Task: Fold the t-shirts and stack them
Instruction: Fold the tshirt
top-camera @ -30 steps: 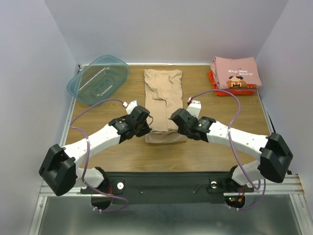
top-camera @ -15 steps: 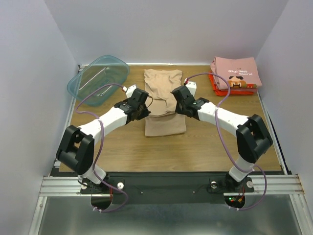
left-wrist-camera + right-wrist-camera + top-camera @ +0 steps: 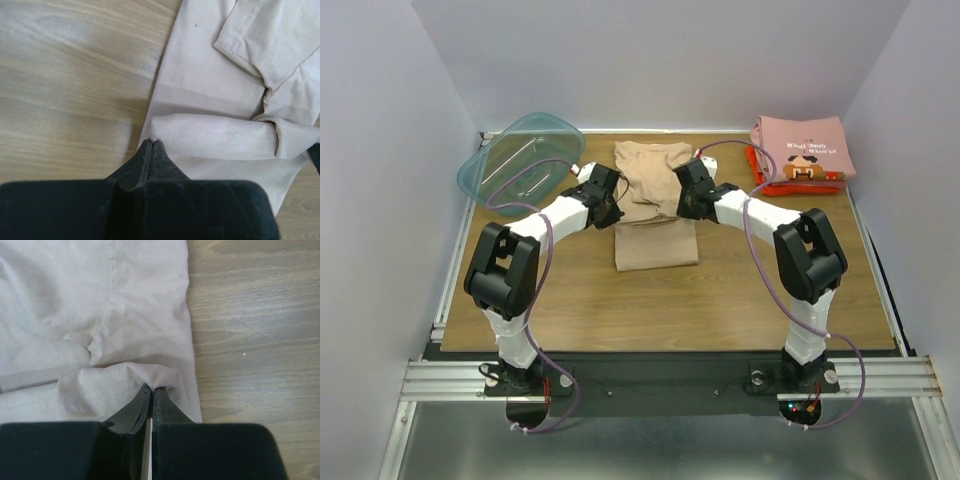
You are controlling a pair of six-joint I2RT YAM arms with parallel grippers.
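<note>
The tan t-shirt (image 3: 656,215) lies as a long folded strip in the middle of the table, its near end lifted and carried toward the far end. My left gripper (image 3: 610,205) is shut on the hem's left corner (image 3: 165,131). My right gripper (image 3: 682,203) is shut on the hem's right corner (image 3: 160,377). The held hem hangs doubled over the lower layer (image 3: 210,75) (image 3: 140,300). The pink printed t-shirt (image 3: 803,150) lies folded on top of the red-orange t-shirt (image 3: 756,168) at the far right.
A translucent teal plastic tub (image 3: 520,162) sits at the far left corner, close to my left arm. Bare wooden table (image 3: 660,310) stretches between the tan shirt and the arm bases. White walls enclose the table on three sides.
Both grippers have moved away from the near edge toward the far end, carrying the tan shirt's near hem over its middle. The arms are now stretched out further.
</note>
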